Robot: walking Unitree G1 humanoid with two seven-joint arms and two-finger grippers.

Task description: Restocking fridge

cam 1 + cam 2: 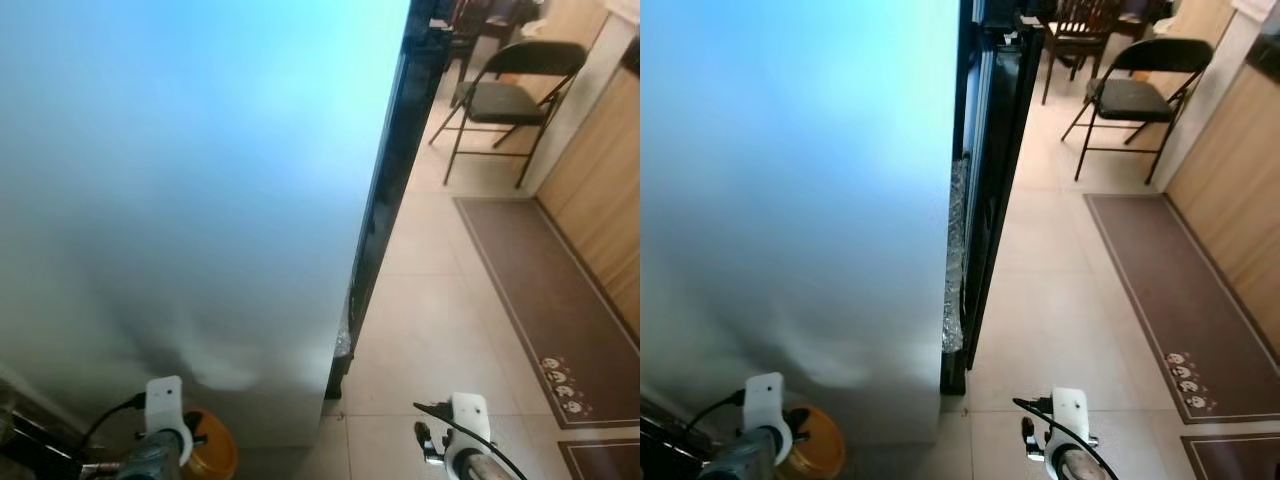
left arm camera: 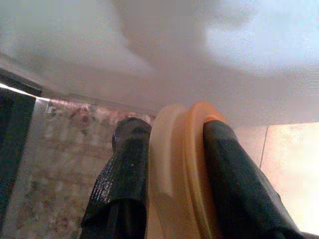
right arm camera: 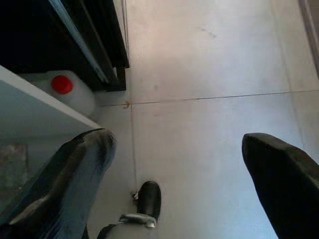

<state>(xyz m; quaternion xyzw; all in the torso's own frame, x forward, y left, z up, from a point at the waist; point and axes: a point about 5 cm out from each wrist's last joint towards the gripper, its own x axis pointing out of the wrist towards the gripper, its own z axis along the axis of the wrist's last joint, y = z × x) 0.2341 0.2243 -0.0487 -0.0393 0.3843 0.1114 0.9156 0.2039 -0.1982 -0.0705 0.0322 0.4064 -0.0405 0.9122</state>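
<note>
While the left gripper (image 2: 172, 164) clamps its jaws on the rim of an orange lid (image 2: 187, 169), one black finger on each face of it, the lid sits low at the robot's left side, just in front of the broad pale fridge door (image 1: 200, 200). From the head camera the same lid shows as an orange disc (image 1: 212, 452) below the left wrist, close to the door's lower edge.

That fridge door stands open with its broad face to the camera, a blurred bluish-white slab covering most of the left half of the scene, with the black fridge body (image 1: 990, 150) behind it and a strip of crinkled clear plastic (image 1: 954, 260) along the gap.

At the right side, the right gripper (image 3: 179, 164) hangs over the floor with its jaws spread wide and nothing between them. Near the foot of the fridge stands a white jug with a red cap (image 3: 67, 89).

Pale beige tiles (image 1: 430, 300) with thin grout lines cover the floor. A long brown runner rug (image 1: 540, 300) lies along wood-grain cabinets (image 1: 605, 190), and a black folding chair (image 1: 510, 95) stands at the far end.
</note>
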